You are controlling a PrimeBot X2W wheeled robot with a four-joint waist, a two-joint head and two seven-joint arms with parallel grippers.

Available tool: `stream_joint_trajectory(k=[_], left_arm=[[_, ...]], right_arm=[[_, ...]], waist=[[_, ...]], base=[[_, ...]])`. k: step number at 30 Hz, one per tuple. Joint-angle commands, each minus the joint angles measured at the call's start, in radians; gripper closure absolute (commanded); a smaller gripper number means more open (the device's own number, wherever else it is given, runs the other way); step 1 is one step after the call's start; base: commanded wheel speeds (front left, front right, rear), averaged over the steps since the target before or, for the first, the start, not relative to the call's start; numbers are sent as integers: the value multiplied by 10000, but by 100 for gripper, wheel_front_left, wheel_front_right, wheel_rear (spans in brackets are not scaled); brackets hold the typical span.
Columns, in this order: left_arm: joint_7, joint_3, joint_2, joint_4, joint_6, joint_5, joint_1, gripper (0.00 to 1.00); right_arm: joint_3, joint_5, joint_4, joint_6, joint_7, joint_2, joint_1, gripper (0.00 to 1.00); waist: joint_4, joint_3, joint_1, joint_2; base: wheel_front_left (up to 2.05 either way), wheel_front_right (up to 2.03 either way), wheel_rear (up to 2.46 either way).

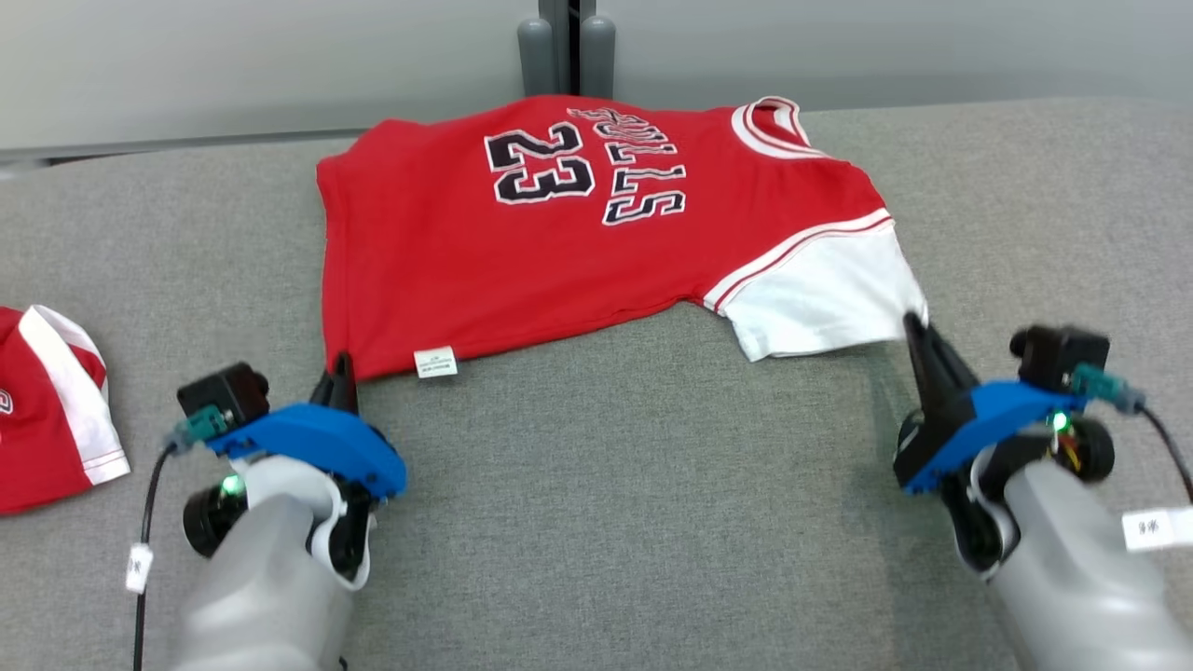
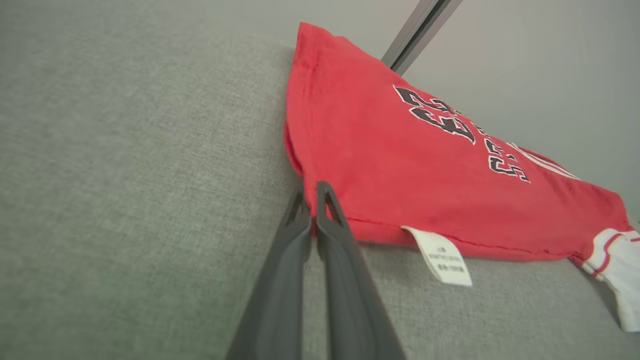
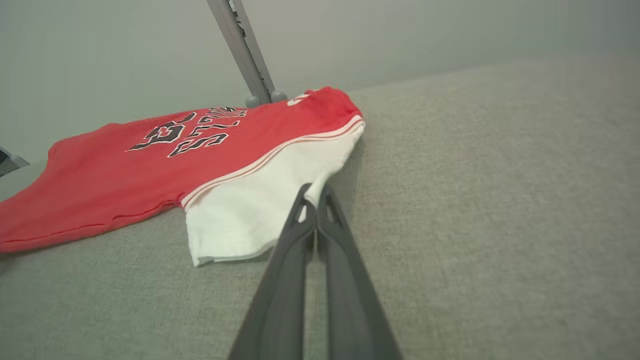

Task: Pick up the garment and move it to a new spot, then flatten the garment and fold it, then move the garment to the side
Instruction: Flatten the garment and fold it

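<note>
The garment (image 1: 559, 261), a red jersey, lies spread on the grey bench (image 1: 596, 540). Its far edge is at the back rim of the bench, its hem is toward the robot's left, and its collar is toward the right. Expect slippage first: each grip takes only the extreme tip of a corner, so a quick or uneven lift may pull the cloth free on one side and let that side drop and bunch. Expect skew second: the right grip is on the white sleeve (image 1: 820, 298), not on the body, so the sleeve may stretch out while the body lags. If you carry toward the left, note the second red garment (image 1: 47, 410) at the bench edge; overlap could tangle the two. The left gripper (image 1: 343, 365) has its jaws pressed together on the near hem corner, just beside the white label (image 1: 435, 362). The right gripper (image 1: 911, 321) has its jaws pressed together on the near outer corner of the sleeve. The rest of the garment lies beyond both sets of jaws, toward the back wall.
</note>
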Motion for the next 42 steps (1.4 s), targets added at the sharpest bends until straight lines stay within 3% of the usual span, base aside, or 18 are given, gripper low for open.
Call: stream_joint_trajectory(k=[1,4,14,20,23,24,26,35,39,42], left_arm=[[-64,29,40,-45,-40,31,276,100],[-64,263,353,-696,-41,360,955,100],[-71,950,612,-4030,810,1508,4378,100],[1119,842,1155,-6677,1565,1514,6384,100],[2084,796,1522,-8607,2287,1643,7477,100],[2084,796,1522,-8607,2287,1643,7477,100],[3078,866,1894,-10528,2949,1608,8446,100],[5070,971,2470,-13509,4173,1506,9630,100],[5725,932,2526,-13828,4299,1276,9318,100],[6063,956,2479,-13692,4110,946,8881,100]], right_arm=[[75,137,-77,1,-94,-24,438,100],[160,337,-542,1,-133,-153,1288,100],[-1365,-241,-3964,-1,-19,-283,5447,100],[-2635,-1118,-6865,-1,1802,216,7915,100],[-3269,-1591,-8533,-1,3036,628,8971,100],[-3269,-1591,-8533,-1,3036,628,8971,100],[-3749,-1940,-10066,-1,4140,985,9759,100],[-4234,-2222,-11960,1,5624,1396,10125,100],[-4114,-2215,-11915,1,5852,1358,9455,100],[-3939,-2108,-11557,1,5865,1102,8758,100]], waist=[[-58,-117,0,-1],[-101,-385,0,-1],[-112,-1520,0,-1],[-165,-1775,0,-1],[-167,-1825,0,-1],[-167,-1825,0,-1],[-195,-1822,0,-1],[-248,-1576,0,-1],[-209,-1238,0,-1],[-147,-946,0,-1]], base=[[0,0,0],[0,0,0],[0,0,0],[0,0,0],[0,0,0],[0,0,0],[0,0,0],[0,0,0],[0,0,0],[0,0,0]])
